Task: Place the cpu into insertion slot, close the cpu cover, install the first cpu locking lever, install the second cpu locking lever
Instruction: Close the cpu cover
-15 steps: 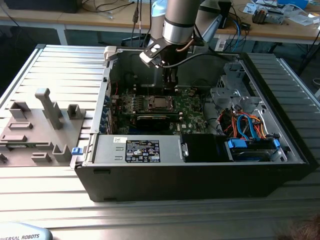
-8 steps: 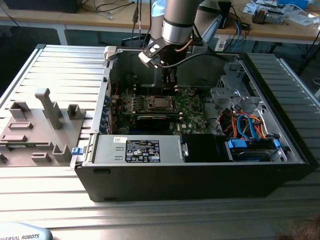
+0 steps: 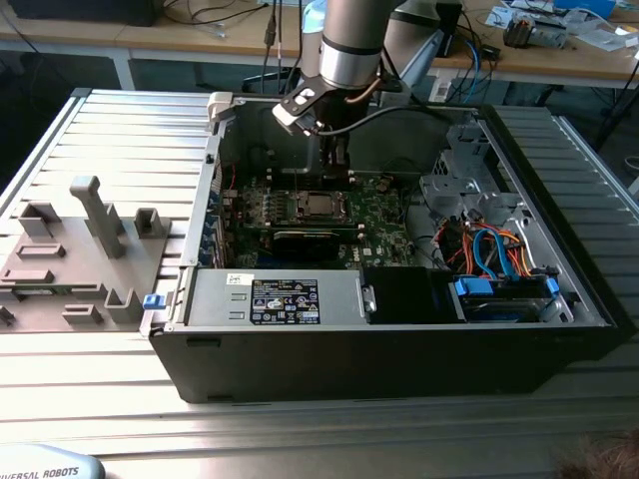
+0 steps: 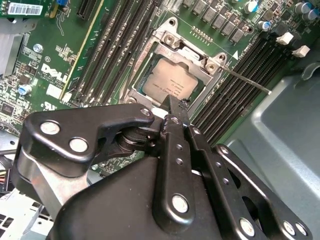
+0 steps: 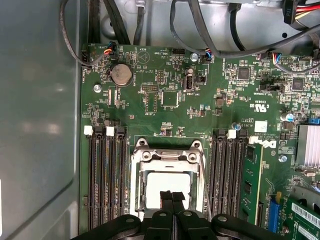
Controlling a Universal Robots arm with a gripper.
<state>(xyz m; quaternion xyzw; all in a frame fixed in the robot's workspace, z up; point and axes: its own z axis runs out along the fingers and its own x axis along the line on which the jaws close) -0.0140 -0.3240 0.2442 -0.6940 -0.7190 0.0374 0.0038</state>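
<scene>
The cpu (image 4: 170, 82) (image 5: 165, 182) lies flat in the insertion slot (image 3: 321, 207) on the green motherboard (image 5: 165, 100). The silver cpu cover (image 4: 172, 42) (image 5: 167, 156) lies down around it, the chip's metal top showing through its window. One thin metal locking lever (image 4: 247, 82) sticks out sideways from the socket corner, over the memory slots. My gripper (image 4: 172, 103) (image 5: 172, 196) (image 3: 335, 152) hangs directly above the socket, fingers pressed together with nothing between them.
The motherboard sits inside an open computer case (image 3: 559, 329). Black memory slots (image 5: 107, 175) flank the socket on both sides. Cable bundles (image 5: 200, 30) run along the board's far edge. A grey fixture tray (image 3: 70, 259) lies outside the case on the exterior view's left.
</scene>
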